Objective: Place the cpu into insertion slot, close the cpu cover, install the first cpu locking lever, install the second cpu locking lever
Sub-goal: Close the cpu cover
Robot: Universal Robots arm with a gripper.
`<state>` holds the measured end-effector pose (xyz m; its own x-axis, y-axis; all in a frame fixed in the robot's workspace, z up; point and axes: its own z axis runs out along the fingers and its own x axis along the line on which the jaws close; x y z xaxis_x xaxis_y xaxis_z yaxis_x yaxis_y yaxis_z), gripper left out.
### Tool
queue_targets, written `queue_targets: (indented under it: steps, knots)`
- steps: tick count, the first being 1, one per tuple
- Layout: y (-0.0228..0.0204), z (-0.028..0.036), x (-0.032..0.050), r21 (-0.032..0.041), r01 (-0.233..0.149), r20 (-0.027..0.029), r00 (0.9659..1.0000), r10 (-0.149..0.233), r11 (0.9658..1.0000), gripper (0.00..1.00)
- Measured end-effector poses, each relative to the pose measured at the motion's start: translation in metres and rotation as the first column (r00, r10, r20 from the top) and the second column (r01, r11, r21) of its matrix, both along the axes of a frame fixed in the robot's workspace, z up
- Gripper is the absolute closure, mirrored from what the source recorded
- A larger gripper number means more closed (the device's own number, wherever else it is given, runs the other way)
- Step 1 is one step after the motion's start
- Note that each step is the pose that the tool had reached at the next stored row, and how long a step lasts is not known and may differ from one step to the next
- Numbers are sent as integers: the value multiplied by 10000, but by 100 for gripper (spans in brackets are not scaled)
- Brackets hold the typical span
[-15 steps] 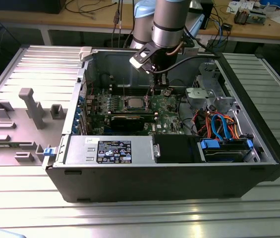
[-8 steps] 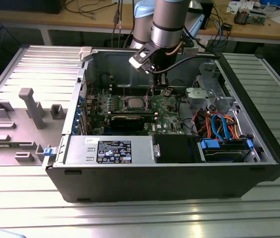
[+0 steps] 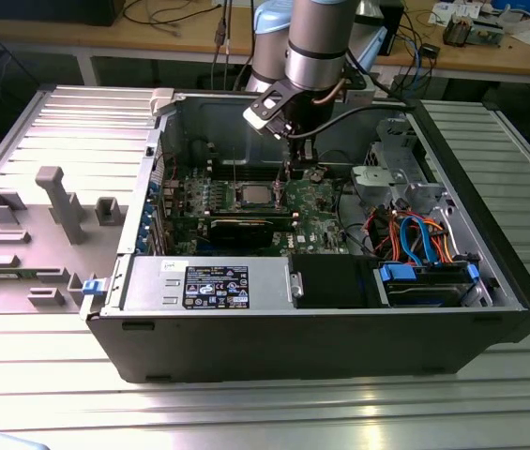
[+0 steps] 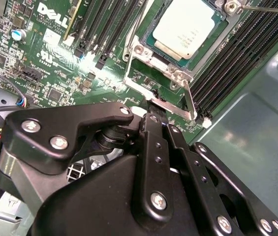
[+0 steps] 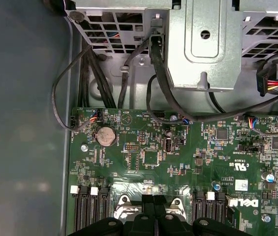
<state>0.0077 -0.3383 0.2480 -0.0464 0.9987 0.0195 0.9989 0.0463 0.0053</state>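
Note:
The cpu (image 4: 184, 29), a silver-grey square chip, lies flat in the insertion slot (image 4: 147, 41) on the green board; in the exterior view the cpu (image 3: 253, 195) sits mid-board inside the open case. The cpu cover (image 4: 189, 98), a thin silvery frame with a square window, stands tilted up beside the slot. My gripper (image 4: 154, 114) is shut, and its black tips touch the middle of the cover's free edge. In the first wrist view the gripper (image 5: 154, 210) sits between the cover's two silvery corners (image 5: 124, 202). A thin lever rod (image 4: 269, 8) shows past the cpu.
Black memory slots (image 4: 247, 54) flank the socket on both sides. A metal drive cage (image 5: 202, 44) with black cables hangs over the board's edge. A long black expansion card (image 3: 246, 225), a power supply (image 3: 208, 281) and coloured cables (image 3: 415, 234) fill the case.

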Motion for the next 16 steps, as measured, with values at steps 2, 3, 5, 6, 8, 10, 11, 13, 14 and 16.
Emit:
queue_targets:
  steps: [2,3,5,6,8,10,11,13,14,16]
  knots:
    - [0,0,-5,0,1,0,10000,-1,10000,89]
    - [0,0,-8,0,1,0,10000,-1,10000,89]
    - [0,0,-12,0,1,0,10000,-1,10000,89]
    - [0,0,-15,0,0,0,10000,0,10000,89]
    - [0,0,-20,0,1,0,10000,-1,10000,89]
    - [0,0,-28,0,1,0,10000,-1,10000,89]
    - [0,0,-31,0,0,0,10000,0,10000,89]
    - [0,0,-44,0,0,0,10000,0,10000,89]
    - [0,0,-48,-1,0,0,10000,0,10000,89]
    - [0,0,-54,1,0,0,10000,0,10000,89]
